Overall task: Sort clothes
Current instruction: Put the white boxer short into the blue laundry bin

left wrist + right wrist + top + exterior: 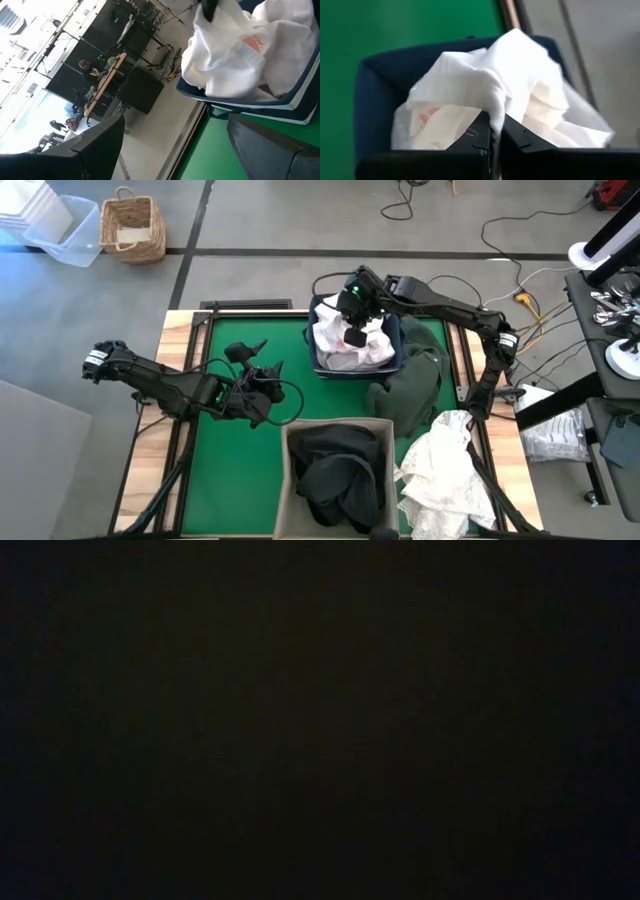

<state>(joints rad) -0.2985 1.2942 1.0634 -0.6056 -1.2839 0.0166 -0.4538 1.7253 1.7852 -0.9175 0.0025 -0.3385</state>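
Observation:
A navy blue bin (392, 352) stands at the far middle of the green table, and white clothes (335, 345) fill it. My right gripper (353, 332) hangs over this bin, shut on a white garment (520, 75). My left gripper (268, 388) stands open over the table's left half with nothing between its fingers; its wrist view looks toward the navy bin (250, 100). A beige bin (385, 442) at the near middle holds dark clothes (335, 470). A dark green garment (412, 375) and a white one (445, 470) lie on the table's right side. The low view is dark. My right gripper pinches a bunched fold of the white garment (496, 112) between its two fingers. The fingers come slanting down from above. The garment spreads out below them and lies on the white pile inside the navy bin (370, 95).
Bare green mat (250, 340) lies left of the navy bin. The dark green garment leans against the navy bin's right side. A wicker basket (132, 228) and a clear plastic box (60, 230) stand on the floor beyond the table's far left corner.

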